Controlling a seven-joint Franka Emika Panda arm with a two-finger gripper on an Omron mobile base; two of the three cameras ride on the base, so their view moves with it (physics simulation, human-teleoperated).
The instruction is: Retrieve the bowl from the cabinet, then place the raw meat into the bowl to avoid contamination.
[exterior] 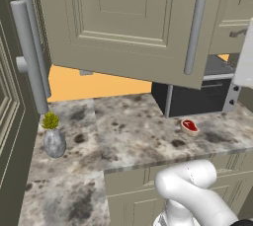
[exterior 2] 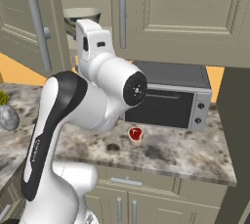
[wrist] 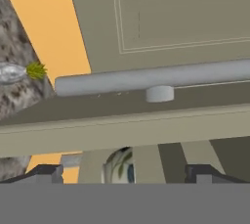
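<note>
The bowl (exterior 2: pixel 79 16) stands on the shelf inside the cabinet (exterior 2: pixel 185 12), seen through the gap beside its open door. In the hand view a sliver of the bowl (wrist: pixel 118 167), pale with dark blotches, peeks out below the door's edge and its bar handle (wrist: pixel 151 78). My gripper (wrist: pixel 125 174) is open, its fingertips (wrist: pixel 46 173) wide apart with nothing between them. My hand (exterior 2: pixel 93 37) is raised in front of the cabinet opening, just right of the bowl. The raw meat (exterior 2: pixel 135 133), a small red steak (exterior: pixel 189 126), lies on the counter in front of the toaster oven.
A black toaster oven (exterior 2: pixel 171 101) sits at the back of the marble counter (exterior: pixel 133 131). A small grey vase with a green plant (exterior: pixel 53 138) stands on the counter's left part. An open cabinet door (exterior: pixel 128 18) hangs out over the counter, another door's handle (exterior: pixel 29 57) at left.
</note>
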